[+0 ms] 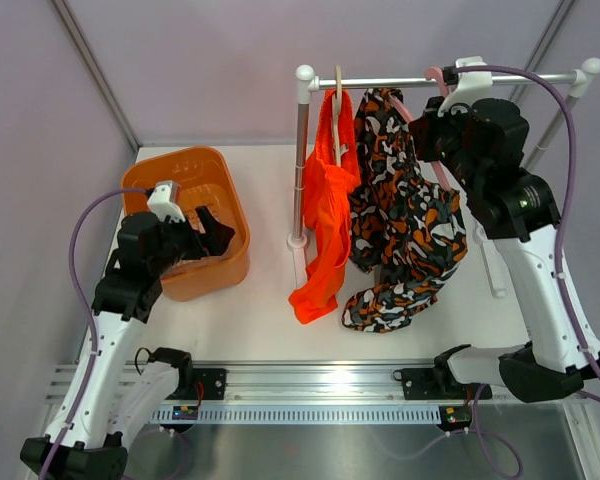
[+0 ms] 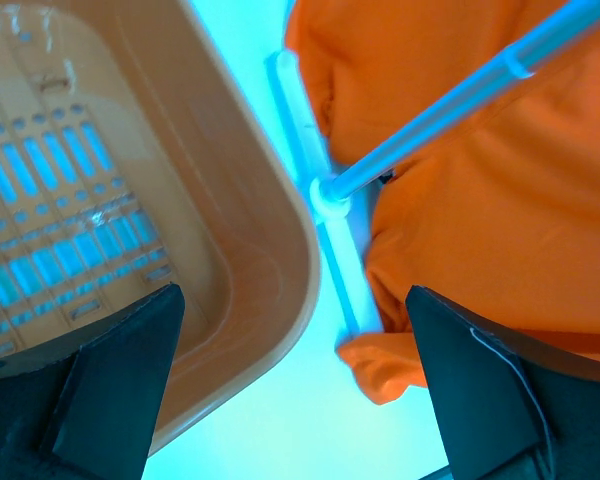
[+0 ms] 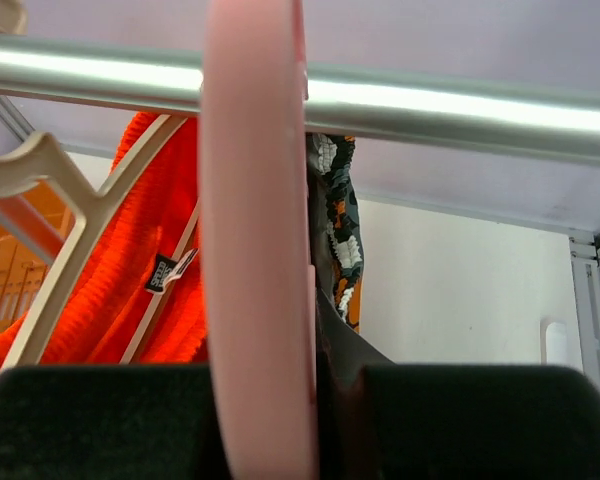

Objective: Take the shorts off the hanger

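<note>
Clamping the pink hanger [image 3: 255,250] just under the metal rail [image 3: 460,105], the right gripper [image 3: 302,420] is closed on it, and in the wrist view the pink plastic runs straight down between the two dark fingers. The left gripper [image 2: 295,395] has its fingers spread wide and holds nothing; it hangs over the near corner of the orange basket [image 2: 270,230], without touching the rim as far as can be seen. Both pairs of shorts are on the rack. The orange shorts [image 1: 325,210] hang from a cream hanger [image 1: 338,88] at the left end of the rail, with their lower end resting on the white table [image 1: 260,320]. The patterned shorts [image 1: 405,220] hang just beside them to the right, in black, white and orange, and their hem also pools on the table. The right arm covers much of the pink hanger in the top view, so how the patterned shorts are attached to it cannot be made out. In the right wrist view only a narrow strip of that fabric shows behind the pink plastic. The left wrist view cuts off most of the orange shorts and shows only part of the rack's post and foot. A small dark tag [image 3: 167,272] is sewn inside the orange shorts, but its pale print is too small to read.
</note>
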`<state>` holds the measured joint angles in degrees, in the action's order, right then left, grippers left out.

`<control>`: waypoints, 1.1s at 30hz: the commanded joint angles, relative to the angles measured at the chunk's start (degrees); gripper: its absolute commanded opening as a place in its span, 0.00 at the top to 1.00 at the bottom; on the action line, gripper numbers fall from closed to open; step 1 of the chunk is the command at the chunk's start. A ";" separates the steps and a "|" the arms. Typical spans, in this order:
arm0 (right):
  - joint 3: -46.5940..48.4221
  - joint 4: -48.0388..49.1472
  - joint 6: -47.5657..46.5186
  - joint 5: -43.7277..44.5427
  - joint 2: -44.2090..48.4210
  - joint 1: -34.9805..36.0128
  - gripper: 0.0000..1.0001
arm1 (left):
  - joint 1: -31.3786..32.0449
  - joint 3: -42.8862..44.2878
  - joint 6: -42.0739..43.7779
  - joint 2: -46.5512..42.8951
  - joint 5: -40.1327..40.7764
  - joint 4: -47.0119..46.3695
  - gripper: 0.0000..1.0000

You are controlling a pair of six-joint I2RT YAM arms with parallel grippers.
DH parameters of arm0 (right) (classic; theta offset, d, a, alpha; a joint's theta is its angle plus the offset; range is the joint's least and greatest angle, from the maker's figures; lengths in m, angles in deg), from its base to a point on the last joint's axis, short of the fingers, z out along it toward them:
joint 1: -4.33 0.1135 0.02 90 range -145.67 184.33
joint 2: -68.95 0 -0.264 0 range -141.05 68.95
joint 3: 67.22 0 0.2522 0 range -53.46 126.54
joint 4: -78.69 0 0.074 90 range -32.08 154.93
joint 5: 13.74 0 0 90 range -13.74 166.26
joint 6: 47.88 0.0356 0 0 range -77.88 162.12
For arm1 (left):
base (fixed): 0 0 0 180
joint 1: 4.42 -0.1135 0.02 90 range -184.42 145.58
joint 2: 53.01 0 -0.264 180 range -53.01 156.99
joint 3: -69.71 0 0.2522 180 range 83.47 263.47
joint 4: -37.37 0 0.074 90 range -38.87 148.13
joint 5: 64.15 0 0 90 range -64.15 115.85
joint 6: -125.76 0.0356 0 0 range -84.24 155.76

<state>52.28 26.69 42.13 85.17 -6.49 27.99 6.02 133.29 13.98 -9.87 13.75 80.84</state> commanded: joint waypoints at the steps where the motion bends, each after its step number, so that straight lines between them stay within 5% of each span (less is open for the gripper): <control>1: 1.32 -0.25 1.57 1.38 2.84 0.60 1.00 | 1.69 5.19 0.34 0.89 -3.28 -5.10 0.01; 15: -7.38 -9.75 6.93 -0.82 13.29 0.60 1.00 | 22.58 27.77 1.03 14.25 6.46 -8.01 0.01; 25: -11.25 -13.53 9.84 -6.96 22.61 0.60 1.00 | 43.77 50.95 9.65 30.49 20.52 -5.55 0.01; 33: -10.90 -13.62 9.04 -11.54 25.60 0.60 1.00 | 53.71 62.58 14.57 42.36 27.64 -4.23 0.01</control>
<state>40.76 11.67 50.94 76.80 18.95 28.03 56.75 191.39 24.98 29.08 35.63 77.30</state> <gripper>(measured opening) 0.144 0.988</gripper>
